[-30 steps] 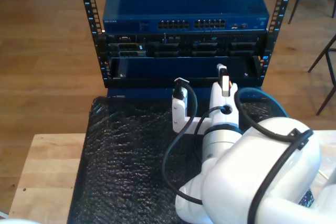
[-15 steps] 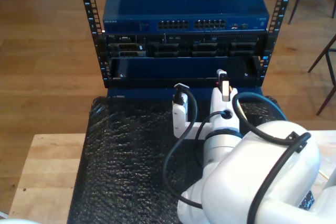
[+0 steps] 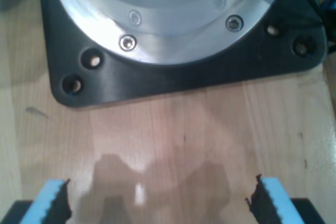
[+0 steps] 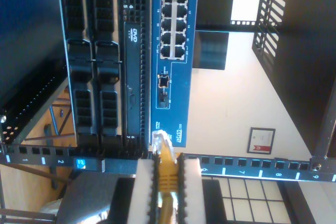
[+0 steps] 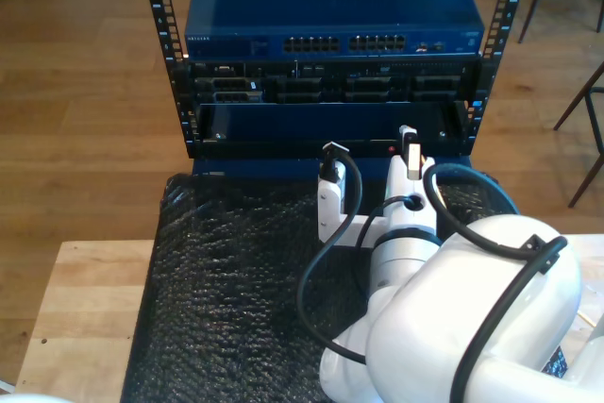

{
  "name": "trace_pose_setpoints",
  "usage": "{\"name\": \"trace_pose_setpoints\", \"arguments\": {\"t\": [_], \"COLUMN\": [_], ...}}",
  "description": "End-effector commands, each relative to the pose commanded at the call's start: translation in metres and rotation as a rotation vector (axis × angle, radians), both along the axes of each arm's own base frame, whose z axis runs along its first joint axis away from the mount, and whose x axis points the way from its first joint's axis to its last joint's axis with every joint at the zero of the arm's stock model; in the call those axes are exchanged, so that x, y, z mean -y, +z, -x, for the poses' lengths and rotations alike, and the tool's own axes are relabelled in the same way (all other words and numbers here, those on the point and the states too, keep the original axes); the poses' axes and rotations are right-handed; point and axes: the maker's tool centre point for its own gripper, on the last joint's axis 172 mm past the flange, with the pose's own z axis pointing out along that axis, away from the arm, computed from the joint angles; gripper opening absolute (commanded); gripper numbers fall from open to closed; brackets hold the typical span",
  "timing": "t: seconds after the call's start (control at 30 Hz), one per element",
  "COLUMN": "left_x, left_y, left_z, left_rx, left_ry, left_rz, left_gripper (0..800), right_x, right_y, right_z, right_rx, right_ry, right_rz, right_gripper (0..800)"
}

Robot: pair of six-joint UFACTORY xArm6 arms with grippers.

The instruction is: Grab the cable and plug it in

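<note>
Second gripper point(image 4: 167, 184) is clamped on the cable point(image 4: 167, 177), plug point(image 4: 159, 140) sticking out just short of the switch point(image 4: 173, 51). First gripper point(image 3: 157, 203) sits open over bare wood. Best bet: square the plug to a port point(image 4: 178, 51), then push straight in.

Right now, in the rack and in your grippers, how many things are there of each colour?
Blue switch: 1
Black units under it: 2
Yellow cable, held in my second gripper: 1
Total: 4
</note>
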Motion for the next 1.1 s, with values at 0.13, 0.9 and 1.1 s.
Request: {"name": "trace_pose_setpoints", "arguments": {"t": [0.13, 0.9, 1.1], "left_x": [0.000, 0.000, 0.000], "left_y": [0.000, 0.000, 0.000], "left_z": [0.000, 0.000, 0.000], "left_rx": [0.000, 0.000, 0.000], "left_ry": [0.000, 0.000, 0.000], "left_rz": [0.000, 0.000, 0.000], "left_gripper": [800, 800, 800], "right_x": [-0.002, 0.007, 0.012], "right_y": [0.002, 0.028, 0.036], "right_z": [0.001, -0.028, -0.044], "right_rx": [0.007, 0.080, 0.107], "right_ry": [0.000, 0.036, 0.009], "right_rz": [-0.002, 0.010, -0.009], "right_gripper": [0, 0, 0]}}
